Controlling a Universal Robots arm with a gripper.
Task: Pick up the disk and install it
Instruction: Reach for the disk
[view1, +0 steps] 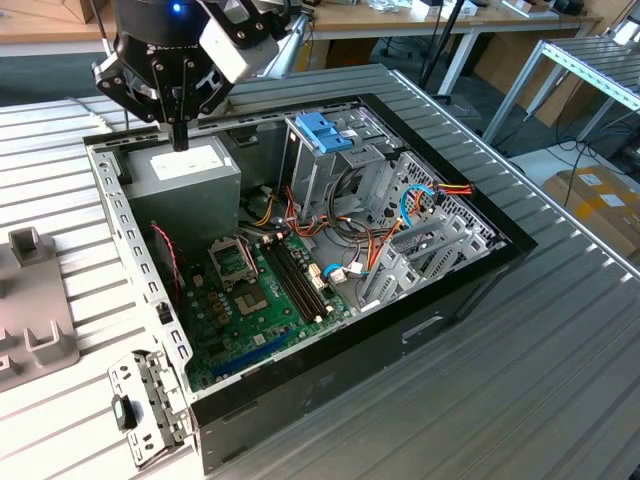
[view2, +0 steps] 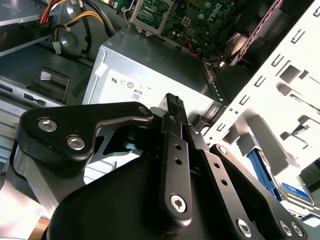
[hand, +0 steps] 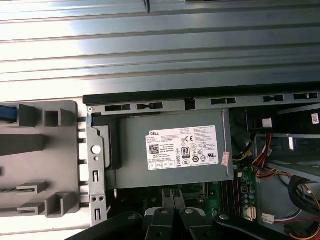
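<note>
My gripper (view1: 180, 140) hangs shut with nothing in it, just above the grey power supply (view1: 190, 170) at the back corner of the open computer case (view1: 150, 290). In both wrist views the two black fingertips (view2: 172, 102) are pressed together over the labelled box (hand: 175, 150). What looks like the disk (view2: 295, 192), flat with a light blue edge, lies outside the case's perforated wall in the second wrist view. A blue strip (hand: 6, 113) lies on the grey holder (hand: 40, 160) in the first wrist view. I cannot tell whether that strip belongs to the disk.
A blue latch piece (view1: 322, 130) tops the metal drive cage (view1: 340, 170) inside the case. Cables (view1: 380, 240) and the green motherboard (view1: 270, 290) fill its floor. A grey fixture (view1: 35, 310) stands on the slatted table (view1: 560, 380) at the exterior view's left.
</note>
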